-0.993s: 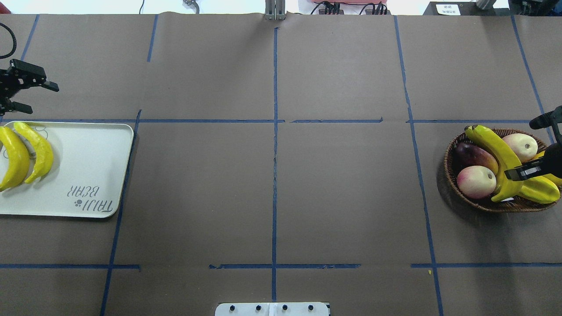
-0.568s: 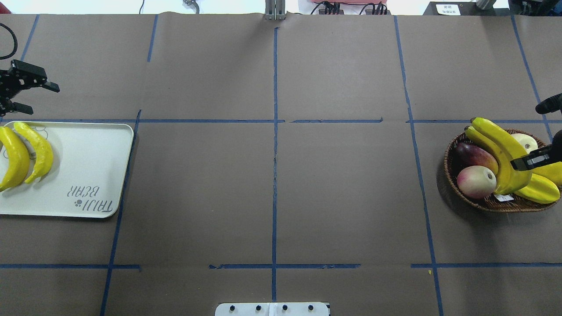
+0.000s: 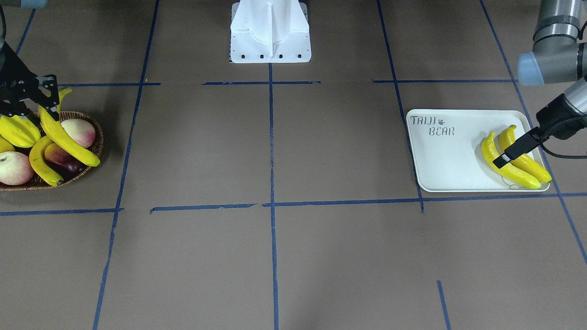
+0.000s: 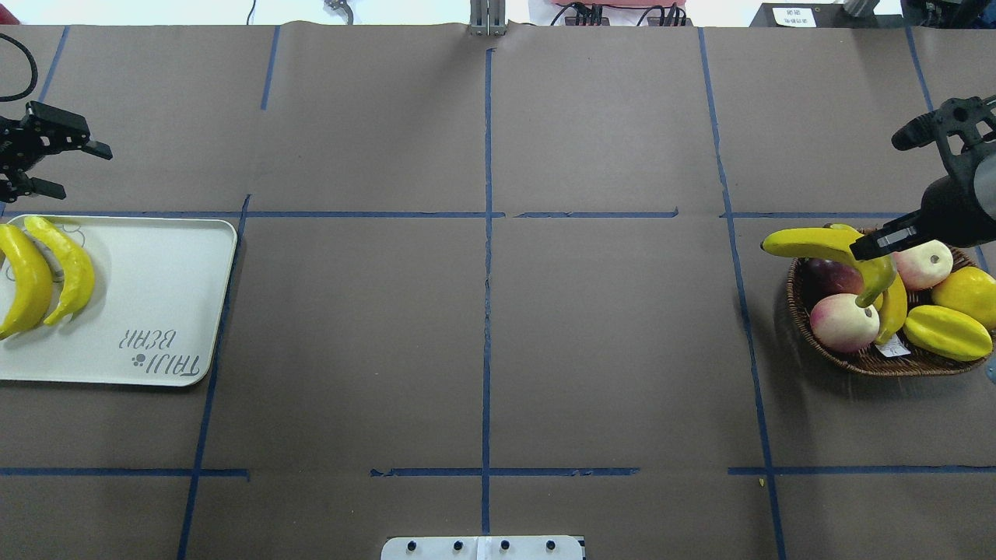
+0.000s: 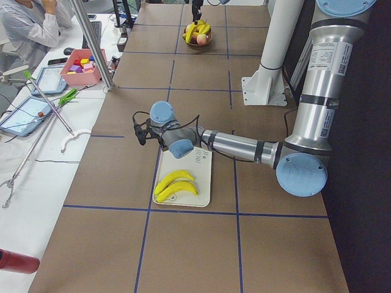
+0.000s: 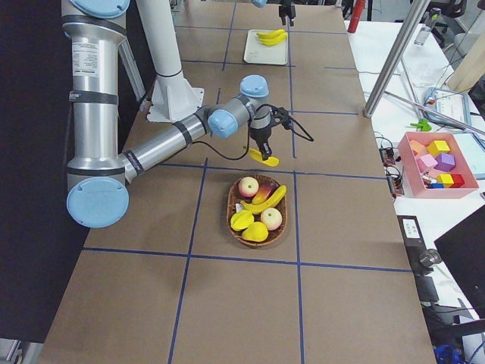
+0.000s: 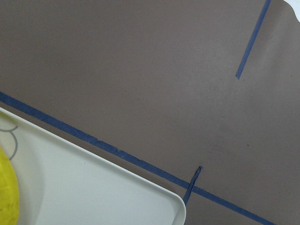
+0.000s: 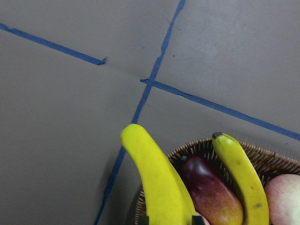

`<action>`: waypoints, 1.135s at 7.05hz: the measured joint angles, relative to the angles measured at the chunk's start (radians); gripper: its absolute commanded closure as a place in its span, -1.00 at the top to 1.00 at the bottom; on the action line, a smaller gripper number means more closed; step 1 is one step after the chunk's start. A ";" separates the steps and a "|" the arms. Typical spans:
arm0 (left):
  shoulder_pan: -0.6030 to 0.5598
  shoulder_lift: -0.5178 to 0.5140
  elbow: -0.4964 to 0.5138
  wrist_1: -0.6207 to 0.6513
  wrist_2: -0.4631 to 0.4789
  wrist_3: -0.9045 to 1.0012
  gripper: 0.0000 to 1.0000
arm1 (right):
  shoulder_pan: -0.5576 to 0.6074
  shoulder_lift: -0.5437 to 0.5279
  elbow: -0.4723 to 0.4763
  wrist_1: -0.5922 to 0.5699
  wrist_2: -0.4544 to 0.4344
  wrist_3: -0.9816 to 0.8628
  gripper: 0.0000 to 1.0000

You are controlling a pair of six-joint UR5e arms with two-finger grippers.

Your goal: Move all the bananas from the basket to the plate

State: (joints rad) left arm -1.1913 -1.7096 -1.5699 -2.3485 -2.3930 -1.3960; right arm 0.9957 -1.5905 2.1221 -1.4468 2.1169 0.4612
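Note:
My right gripper (image 4: 875, 249) is shut on a long yellow banana (image 4: 821, 243), held in the air over the left rim of the brown wicker basket (image 4: 801, 311). The wrist view shows this banana (image 8: 159, 178) above the basket rim (image 8: 262, 152). A second banana (image 4: 895, 311) lies inside the basket among other fruit. On the white plate (image 4: 156, 311) at the left lie two bananas (image 4: 27, 280) (image 4: 74, 268), side by side. My left gripper (image 4: 74, 167) is open and empty just beyond the plate's far edge.
The basket also holds two peaches (image 4: 844, 323), a dark purple fruit (image 4: 829, 272), a starfruit (image 4: 945, 333) and a round yellow fruit (image 4: 965, 292). Blue tape lines cross the brown table. The white robot base (image 3: 270, 32) stands at the robot's edge.
The right gripper has lifted the banana out of the basket and swung it so it points left over the rim. The starfruit is now uncovered. The left gripper barely moved.

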 measured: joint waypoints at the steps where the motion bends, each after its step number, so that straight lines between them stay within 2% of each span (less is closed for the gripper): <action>1: 0.000 -0.003 -0.001 0.000 0.000 -0.003 1.00 | 0.000 0.012 0.000 -0.005 0.007 0.002 -1.00; 5: 0.001 -0.004 -0.011 0.000 0.000 -0.006 1.00 | -0.001 0.042 0.004 -0.003 0.056 0.007 -1.00; 8: 0.001 -0.015 -0.012 0.001 -0.001 -0.012 1.00 | 0.005 0.118 0.003 -0.002 0.107 0.029 -1.00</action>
State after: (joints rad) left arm -1.1899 -1.7247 -1.5817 -2.3472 -2.3943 -1.4082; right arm 1.0005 -1.4720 2.1252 -1.4483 2.2242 0.4904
